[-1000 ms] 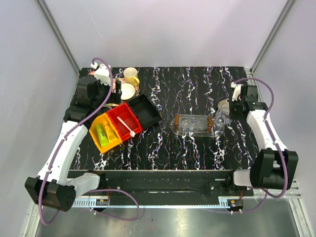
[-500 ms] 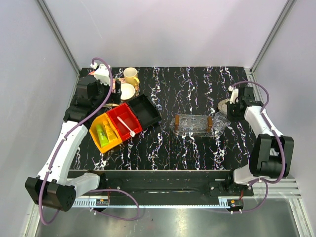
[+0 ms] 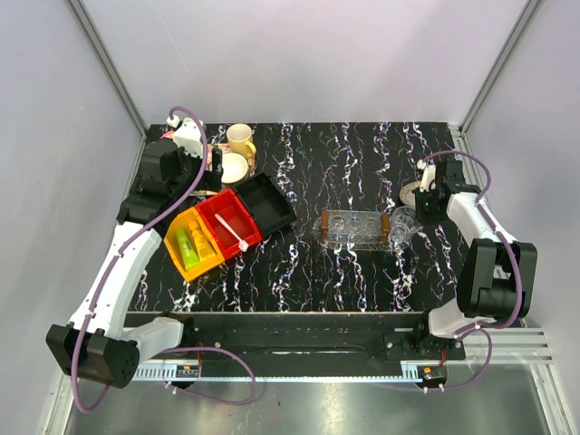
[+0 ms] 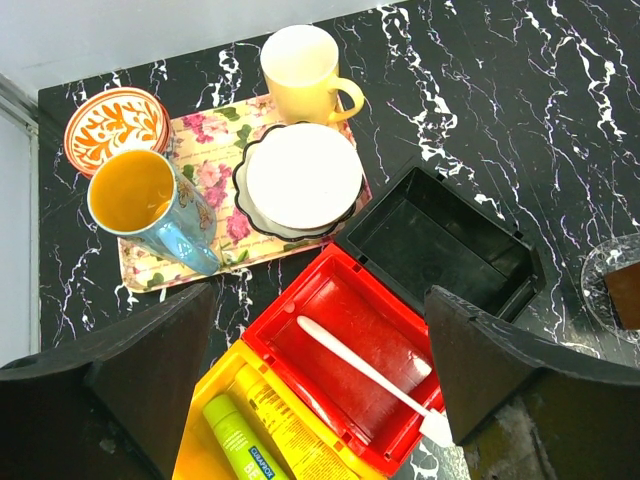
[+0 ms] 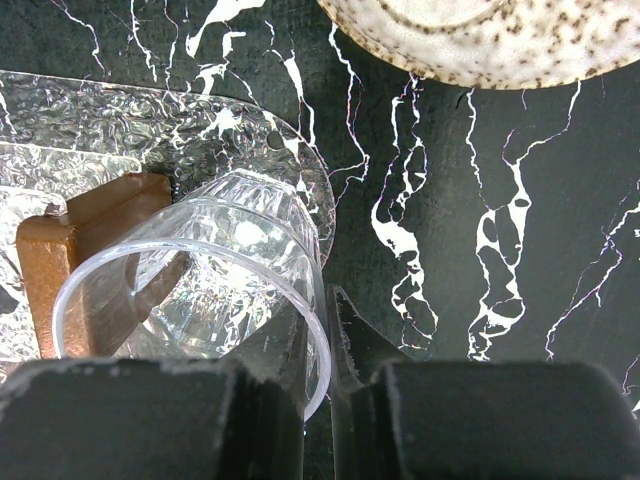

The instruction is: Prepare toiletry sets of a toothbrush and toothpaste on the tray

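A white toothbrush (image 4: 370,372) lies slantwise in the red bin (image 4: 340,300), its head over the bin's near corner; it also shows from above (image 3: 233,232). Two toothpaste tubes, orange-yellow (image 4: 290,435) and lime green (image 4: 238,440), lie in the yellow bin (image 3: 188,246). My left gripper (image 4: 320,340) hangs open above these bins, holding nothing. The clear oval tray (image 5: 150,120) lies under the rack (image 3: 355,223). My right gripper (image 5: 328,350) is shut on the rim of a clear cup (image 5: 200,290), which is tilted against the rack's brown right end (image 5: 90,230).
An empty black bin (image 4: 440,250) adjoins the red one. Behind them a floral tray (image 4: 215,180) carries a yellow mug (image 4: 300,70), a blue mug (image 4: 140,200) and a white bowl (image 4: 300,180), with an orange patterned bowl (image 4: 115,120) beside it. A speckled plate (image 5: 480,35) lies behind the cup.
The right arm has folded and its gripper has moved slightly down, while the cup has shifted a little toward the rack's right end. The left arm has not moved.
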Controlling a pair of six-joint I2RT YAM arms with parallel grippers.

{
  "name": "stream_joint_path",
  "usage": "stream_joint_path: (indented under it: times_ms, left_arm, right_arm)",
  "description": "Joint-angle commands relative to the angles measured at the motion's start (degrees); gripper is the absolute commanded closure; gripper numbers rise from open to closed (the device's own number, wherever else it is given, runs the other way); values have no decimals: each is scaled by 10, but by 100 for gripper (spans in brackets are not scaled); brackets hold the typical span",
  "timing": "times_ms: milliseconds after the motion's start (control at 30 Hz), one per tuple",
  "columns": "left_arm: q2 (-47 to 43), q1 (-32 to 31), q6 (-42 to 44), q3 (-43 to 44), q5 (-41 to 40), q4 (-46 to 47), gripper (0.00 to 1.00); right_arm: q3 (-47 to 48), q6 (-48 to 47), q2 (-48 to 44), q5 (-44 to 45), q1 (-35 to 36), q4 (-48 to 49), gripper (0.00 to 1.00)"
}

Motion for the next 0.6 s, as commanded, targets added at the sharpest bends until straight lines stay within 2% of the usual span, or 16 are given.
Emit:
stream_joint_path:
  times_ms: [0, 567]
  left_arm:
    - [-8, 4, 7, -4, 9, 32, 9]
    - [-7, 3, 8, -4, 12, 33, 9]
  right_arm:
    - [4, -4, 2, -18, -4, 19, 100]
    - [7, -5, 6, -25, -3, 14, 100]
